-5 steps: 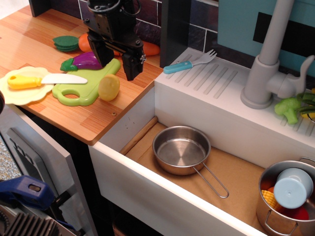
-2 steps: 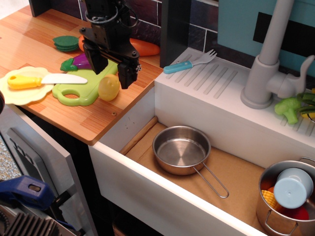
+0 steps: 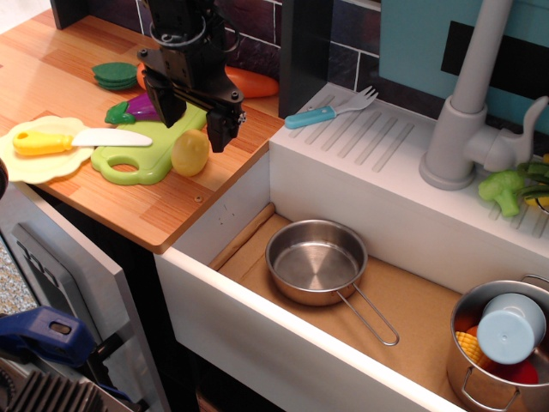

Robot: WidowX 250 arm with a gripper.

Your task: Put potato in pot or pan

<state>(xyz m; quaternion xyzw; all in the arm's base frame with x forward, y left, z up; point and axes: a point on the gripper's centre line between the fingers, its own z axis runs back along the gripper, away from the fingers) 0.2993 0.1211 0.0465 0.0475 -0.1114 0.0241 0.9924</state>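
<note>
The pale yellow potato point(image 3: 190, 152) lies on the wooden counter, against the right end of a green cutting board point(image 3: 141, 153). My black gripper point(image 3: 190, 118) is open and hangs just above and behind the potato, not touching. The shallow steel pan point(image 3: 315, 261) with its wire-loop handle sits empty in the sink, lower right of the potato.
A yellow-handled toy knife point(image 3: 60, 140) lies on a pale plate at left. A purple eggplant point(image 3: 137, 108), a carrot point(image 3: 250, 83) and green discs point(image 3: 115, 75) lie behind. A blue fork point(image 3: 330, 108) rests on the drainboard. A tall steel pot point(image 3: 502, 345) stands at the sink's right, by the faucet point(image 3: 467, 103).
My gripper has moved down a little and slightly left, still above and just behind the potato. The potato and pan have not moved.
</note>
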